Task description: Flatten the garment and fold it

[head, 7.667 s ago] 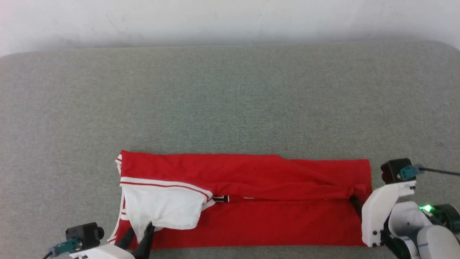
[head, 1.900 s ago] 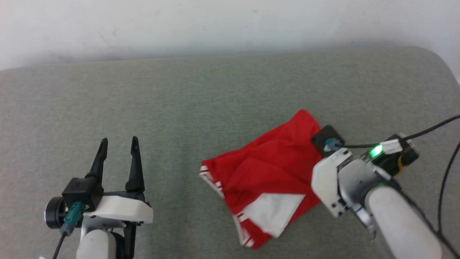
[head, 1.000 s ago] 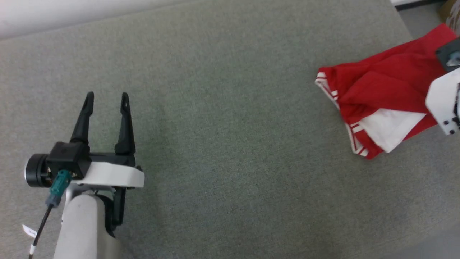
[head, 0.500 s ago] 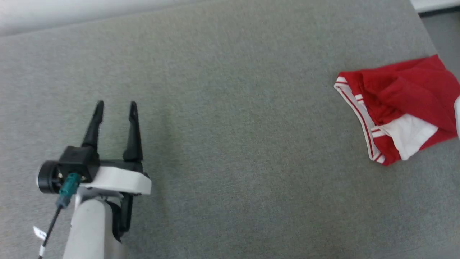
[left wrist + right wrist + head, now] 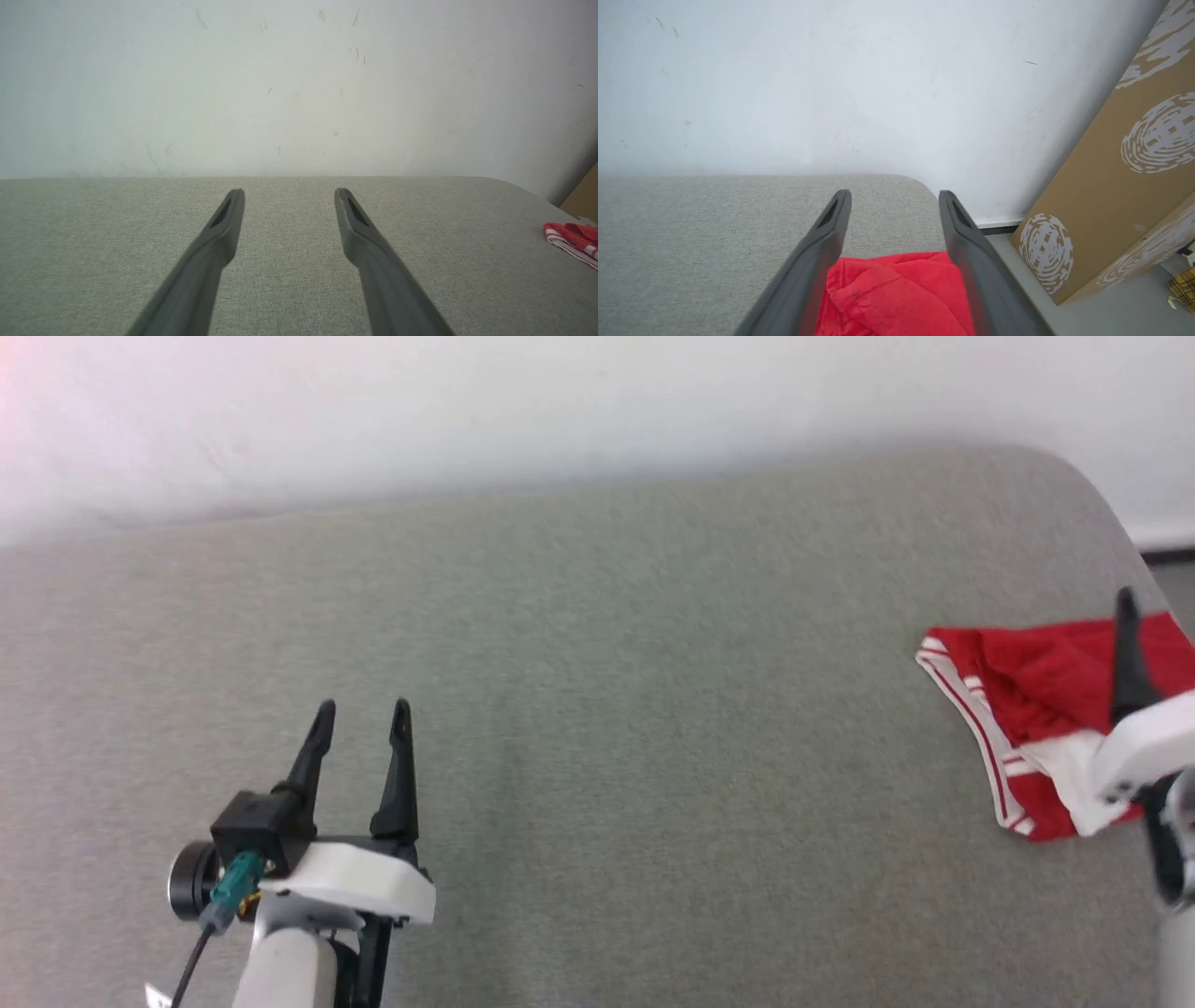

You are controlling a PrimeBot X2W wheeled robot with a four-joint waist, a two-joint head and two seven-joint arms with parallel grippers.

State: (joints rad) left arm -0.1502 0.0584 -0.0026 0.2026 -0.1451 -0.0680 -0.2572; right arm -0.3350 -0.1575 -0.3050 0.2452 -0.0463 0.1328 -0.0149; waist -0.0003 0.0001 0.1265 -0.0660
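right claw: we see the right gripper with its fingers spread wide and nothing pinched between them. It sits over the garment; contact with the cloth we can't call.
right claw, head view: one dark finger stands in front of the red cloth.
left claw: we read the left gripper as spread wide too and empty. It hovers over bare surface at the near left, well apart from the garment.
garment place: at the right end of the grey-green padded surface, near its rounded far-right corner.
garment state: folded into a compact, roughly rectangular red packet, its top layer a little rumpled. A white sleeve patch shows on its near side.
garment heading: the red-white striped trim faces left and runs far-to-near, slanting right.
long axis: we can't tell, because the right part is cut off at the frame edge and partly covered by the right claw.
around: a white wall stands behind the surface. A brown cardboard box with white prints stands on grey floor, off the right end.
in the way: nothing we can see lies between the two claws on the surface.
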